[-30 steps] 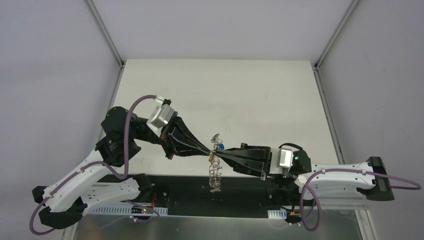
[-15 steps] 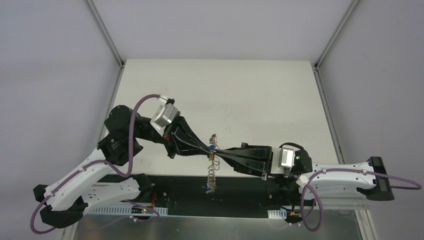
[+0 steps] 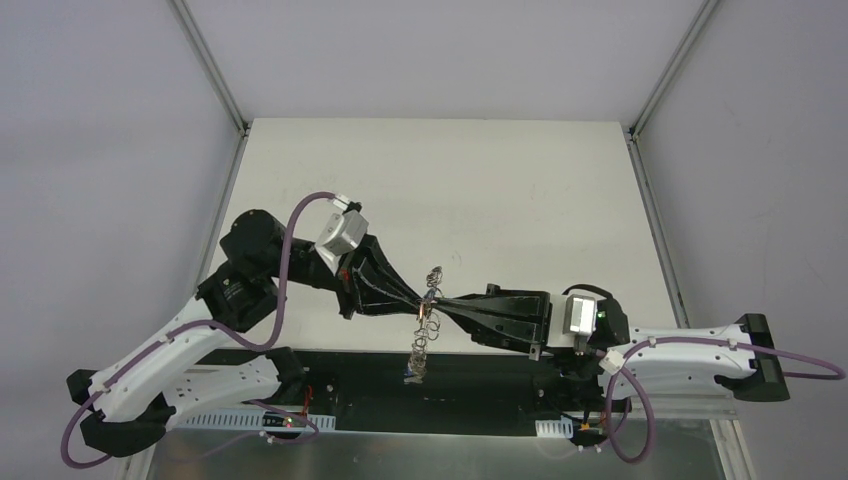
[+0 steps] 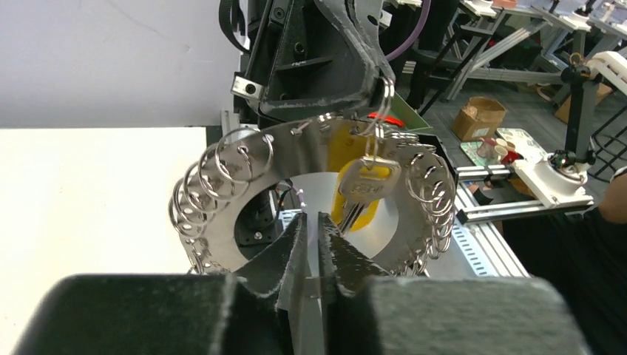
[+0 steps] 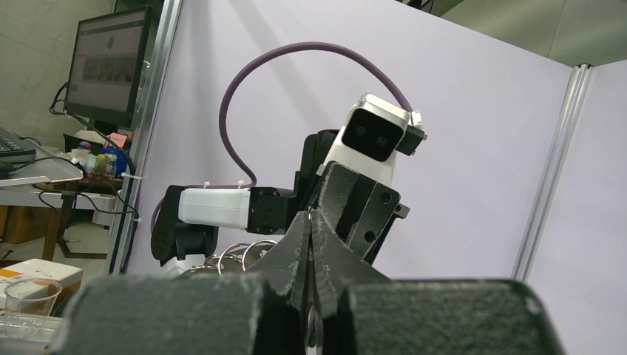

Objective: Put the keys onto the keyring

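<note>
Reaching in from both sides, the two arms meet over the near edge of the white desk (image 3: pixel 520 190), just where its pale top gives way to a black strip (image 3: pixel 480 385). The left arm (image 3: pixel 170 350) comes in from the left with a purple cable (image 3: pixel 290 235) looping over it. The right arm (image 3: pixel 690 355) lies lower and flatter, stretched in from the right. Their black tips nearly touch, point to point.

Between them hangs the keyring (image 4: pixel 292 140), clear of the desk and held in the air. From above it shows edge-on, a thin line of wire running from just behind the tips toward the black strip. In the left wrist view it faces the camera: a flat silvery band bent into a circle, fringed all round with small loops (image 4: pixel 222 166).

The left jaws are closed on the near, lower rim of the band, with only a sliver of metal showing between them. The right jaws are closed too, pinching at the top rim opposite. Whether they grip the band itself or one of its small loops cannot be told.

Just below the right tips a silver-headed key (image 4: pixel 364 185) hangs from one small loop, blade down, inside the circle and a little above the left tips.
</note>
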`<state>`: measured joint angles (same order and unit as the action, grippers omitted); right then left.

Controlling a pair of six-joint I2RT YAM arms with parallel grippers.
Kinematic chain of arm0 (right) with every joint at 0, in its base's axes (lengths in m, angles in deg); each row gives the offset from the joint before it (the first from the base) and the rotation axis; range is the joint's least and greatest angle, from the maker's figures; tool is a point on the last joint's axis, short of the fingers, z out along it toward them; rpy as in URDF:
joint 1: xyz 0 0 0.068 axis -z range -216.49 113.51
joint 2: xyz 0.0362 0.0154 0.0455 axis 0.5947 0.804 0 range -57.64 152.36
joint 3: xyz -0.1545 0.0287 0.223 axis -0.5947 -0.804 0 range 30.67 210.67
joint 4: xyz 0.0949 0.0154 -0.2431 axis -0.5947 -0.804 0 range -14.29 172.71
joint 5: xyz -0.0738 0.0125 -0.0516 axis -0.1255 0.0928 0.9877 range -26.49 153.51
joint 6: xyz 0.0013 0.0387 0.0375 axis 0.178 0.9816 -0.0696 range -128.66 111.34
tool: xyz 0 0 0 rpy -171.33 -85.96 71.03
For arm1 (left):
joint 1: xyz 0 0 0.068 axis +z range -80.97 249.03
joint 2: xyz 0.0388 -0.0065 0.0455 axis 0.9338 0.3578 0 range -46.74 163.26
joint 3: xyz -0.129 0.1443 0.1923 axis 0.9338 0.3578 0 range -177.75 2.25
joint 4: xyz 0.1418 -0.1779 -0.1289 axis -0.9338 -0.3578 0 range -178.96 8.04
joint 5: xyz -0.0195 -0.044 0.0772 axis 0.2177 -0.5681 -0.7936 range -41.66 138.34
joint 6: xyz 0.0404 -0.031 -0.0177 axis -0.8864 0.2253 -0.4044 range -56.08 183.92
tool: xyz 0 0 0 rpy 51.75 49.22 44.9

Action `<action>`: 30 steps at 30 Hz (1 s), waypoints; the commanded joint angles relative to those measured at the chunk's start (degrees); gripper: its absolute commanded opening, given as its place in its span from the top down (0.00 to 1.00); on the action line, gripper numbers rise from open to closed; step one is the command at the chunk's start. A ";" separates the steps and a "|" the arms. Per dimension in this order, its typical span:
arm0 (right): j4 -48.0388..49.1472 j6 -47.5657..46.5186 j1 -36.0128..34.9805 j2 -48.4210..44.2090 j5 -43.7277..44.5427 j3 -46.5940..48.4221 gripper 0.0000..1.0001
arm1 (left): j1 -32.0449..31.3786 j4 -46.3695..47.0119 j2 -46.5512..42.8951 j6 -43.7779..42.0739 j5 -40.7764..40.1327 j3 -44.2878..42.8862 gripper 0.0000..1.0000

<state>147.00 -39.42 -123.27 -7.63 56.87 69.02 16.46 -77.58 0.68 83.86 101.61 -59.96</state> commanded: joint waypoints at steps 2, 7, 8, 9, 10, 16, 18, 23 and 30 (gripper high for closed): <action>2.46 -0.37 -0.40 -2.80 1.13 2.37 1.00 | -0.56 -7.44 -3.79 -5.28 -3.82 -4.79 0.81; 0.61 -0.26 -0.48 -4.30 2.93 1.94 1.00 | -0.55 -9.48 -5.95 -6.87 -7.05 -6.21 0.66; 0.58 -0.26 -0.49 -4.25 3.05 1.86 1.00 | -0.51 -9.29 -5.83 -6.75 -6.80 -6.45 0.65; 0.57 -0.22 -0.53 -4.17 3.11 1.88 1.00 | -0.53 -8.65 -5.61 -6.25 -6.54 -6.56 0.65; 0.69 -0.18 -0.47 -4.07 3.07 1.88 1.00 | -0.56 -7.51 -5.37 -5.72 -6.29 -6.48 0.64; 2.20 -0.29 -0.44 -2.74 3.20 2.03 1.00 | -0.49 0.91 -3.60 -2.82 -5.40 -4.72 0.61; 2.39 -0.26 -0.49 -2.43 2.99 2.14 1.00 | -0.52 1.55 -2.84 -2.85 -5.09 -4.93 0.61; 2.67 -0.09 -0.54 -1.83 2.48 2.33 1.00 | -0.48 3.47 -1.76 -2.97 -4.92 -4.94 0.60; 2.68 -0.72 -0.49 -1.02 2.72 2.77 1.00 | -0.47 6.05 -0.87 -1.31 -3.46 -4.68 0.60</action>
<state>144.16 -39.40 -123.38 -8.63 59.28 69.02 16.46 -76.85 -0.13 80.97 96.22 -64.66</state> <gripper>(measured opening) 0.007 0.401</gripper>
